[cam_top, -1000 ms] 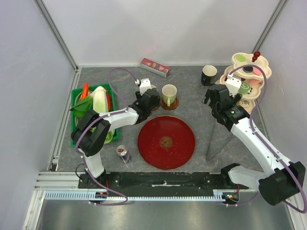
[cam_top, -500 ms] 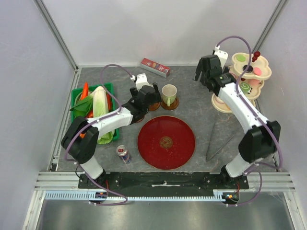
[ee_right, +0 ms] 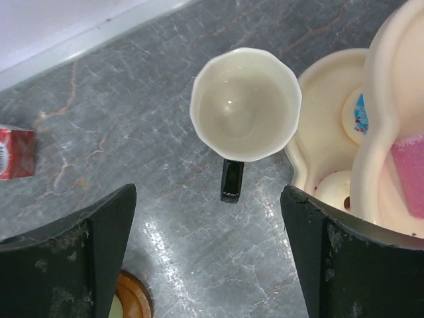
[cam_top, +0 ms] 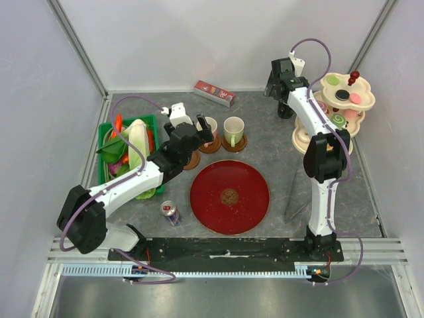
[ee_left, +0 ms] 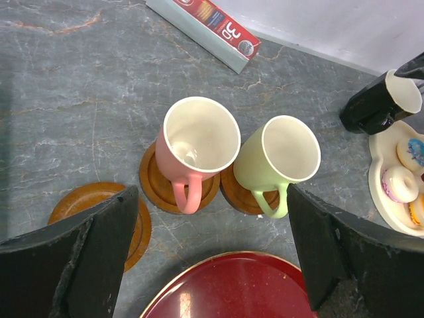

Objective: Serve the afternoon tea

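Right gripper point(ee_right: 207, 195) spread wide over the black mug, with the bare saucer over by the left arm.
The glossy black ceramic mug with a cream inside point(ee_right: 245, 106) stands upright just beside the cream three-tier stand point(ee_right: 322, 142). It is centred below the right gripper's empty, fully parted jaws, and its handle points back along the gap, crosswise to the closing line. The left gripper point(ee_left: 212, 192), likewise open and empty, hangs well apart over the pink mug point(ee_left: 199, 142) and pale green mug point(ee_left: 281, 156). The empty round brown saucer point(ee_left: 93, 205) lies near its left finger.

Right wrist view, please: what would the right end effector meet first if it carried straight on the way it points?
Most likely the black mug, which sits just ahead of the open right end effector; how far is unclear.
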`<state>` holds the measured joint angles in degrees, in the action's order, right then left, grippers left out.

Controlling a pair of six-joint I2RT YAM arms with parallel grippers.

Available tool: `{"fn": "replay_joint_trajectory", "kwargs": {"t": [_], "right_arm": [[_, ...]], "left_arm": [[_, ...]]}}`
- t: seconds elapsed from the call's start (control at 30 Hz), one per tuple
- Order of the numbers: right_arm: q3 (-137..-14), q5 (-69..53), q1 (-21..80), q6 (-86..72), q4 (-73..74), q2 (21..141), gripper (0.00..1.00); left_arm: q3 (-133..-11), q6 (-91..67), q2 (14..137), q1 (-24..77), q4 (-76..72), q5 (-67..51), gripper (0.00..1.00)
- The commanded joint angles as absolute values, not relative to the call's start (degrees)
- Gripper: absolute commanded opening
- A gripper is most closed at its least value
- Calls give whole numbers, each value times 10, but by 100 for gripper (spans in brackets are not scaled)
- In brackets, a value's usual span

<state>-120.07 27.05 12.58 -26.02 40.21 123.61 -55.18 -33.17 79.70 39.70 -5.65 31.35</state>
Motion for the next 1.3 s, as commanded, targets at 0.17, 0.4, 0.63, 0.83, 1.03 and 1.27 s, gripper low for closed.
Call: {"fn": "replay_joint_trajectory", "kwargs": {"t": [0.17, 0.4, 0.63, 0.83, 1.03, 1.27], "right_arm": [[-1205, 296, 125, -289, 423, 1272, 88], [-1216, 311, 120, -310, 417, 1297, 76], [-1223, 297, 105, -316, 403, 1317, 66], [-1223, 291, 101, -320, 385, 1325, 52], [-1224, 285, 96, -322, 378, 1331, 20], [-1191, 282, 97, -328, 367, 1297, 0]], "left_arm": [[-528, -336, 758, 395, -59, 337, 98], [-515, -333, 741, 395, -59, 343, 98], [-507, -332, 729, 395, -56, 336, 98], [-500, -338, 722, 396, -52, 330, 98], [-497, -332, 709, 395, -44, 330, 98], [-494, -262, 701, 396, -83, 263, 98]]}}
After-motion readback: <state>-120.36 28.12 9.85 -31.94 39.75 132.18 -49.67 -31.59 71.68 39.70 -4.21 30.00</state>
